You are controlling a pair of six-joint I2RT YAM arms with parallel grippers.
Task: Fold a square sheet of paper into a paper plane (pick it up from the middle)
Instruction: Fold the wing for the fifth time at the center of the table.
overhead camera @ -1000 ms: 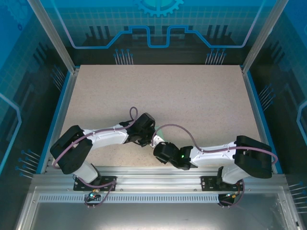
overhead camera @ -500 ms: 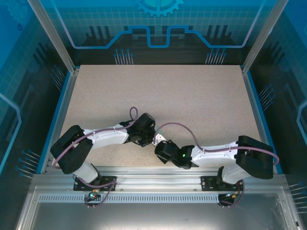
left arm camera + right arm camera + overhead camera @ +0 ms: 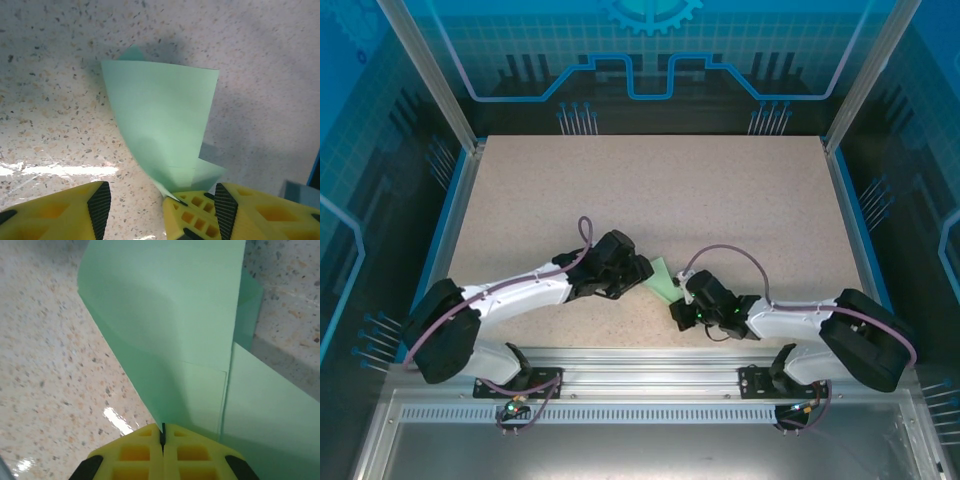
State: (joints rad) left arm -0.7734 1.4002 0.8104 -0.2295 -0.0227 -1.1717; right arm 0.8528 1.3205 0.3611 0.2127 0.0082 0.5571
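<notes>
The square sheet of paper (image 3: 661, 279) is pale mint green and folded into a pointed wedge with a flap on one side. It hangs just above the table between the two grippers. My right gripper (image 3: 162, 432) is shut on the wedge's narrow tip, and the paper (image 3: 175, 315) fans out beyond its yellow fingers. My left gripper (image 3: 162, 202) stands open just to the left of the paper (image 3: 160, 125). The right gripper's shut fingers (image 3: 192, 212) have the tip between their pads. From above, the left gripper (image 3: 642, 272) and the right gripper (image 3: 677, 298) almost meet.
The speckled beige table (image 3: 650, 190) stretches away behind the arms. An aluminium rail (image 3: 640, 360) runs along the near edge just in front of the grippers. Blue panels and metal posts wall in the sides and back.
My left gripper has opened and let go of the paper. My right gripper has shut on the tip and moved right and down, so the green paper now shows between the arms.
</notes>
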